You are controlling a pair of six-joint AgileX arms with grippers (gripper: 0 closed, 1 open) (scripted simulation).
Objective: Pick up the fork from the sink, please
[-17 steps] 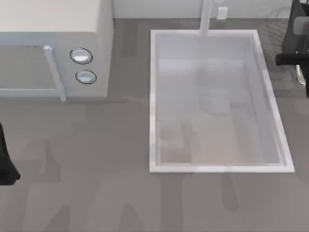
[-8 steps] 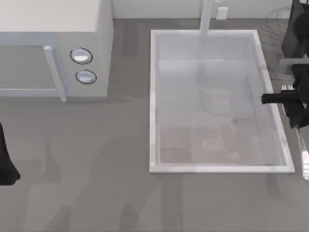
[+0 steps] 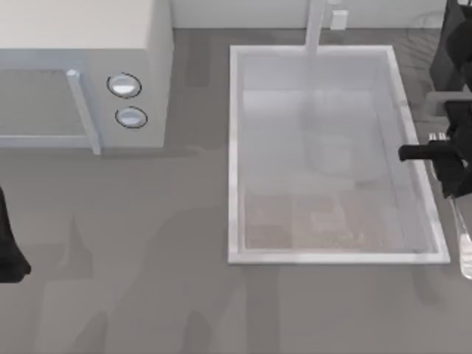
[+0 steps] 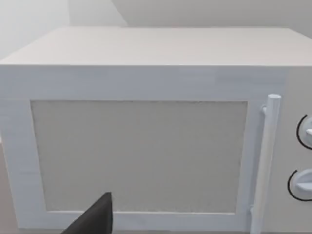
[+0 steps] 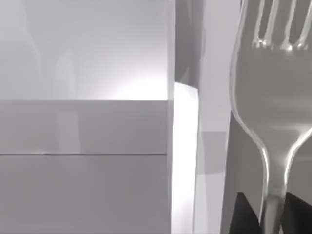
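The fork (image 3: 463,240), slim and shiny silver, hangs just outside the right rim of the sink (image 3: 234,147), a pale rectangular basin. My right gripper (image 3: 450,166) is shut on the fork's middle, tines toward the back and handle toward the table's front. In the right wrist view the fork (image 5: 273,122) rises from between the dark fingers of the right gripper (image 5: 273,219), with the sink's white rim (image 5: 185,161) beside it. My left arm (image 3: 9,243) is parked at the table's left edge.
A boxy white microwave (image 3: 81,74) with two round knobs (image 3: 124,85) stands at the back left and faces my left wrist view (image 4: 146,146). A light faucet post (image 3: 316,26) stands at the sink's far short side. Grey tabletop lies in front.
My right gripper, holding the fork, came from the back right corner toward the front along the sink's right rim. In the last half second it barely shifted. The left arm stayed still.
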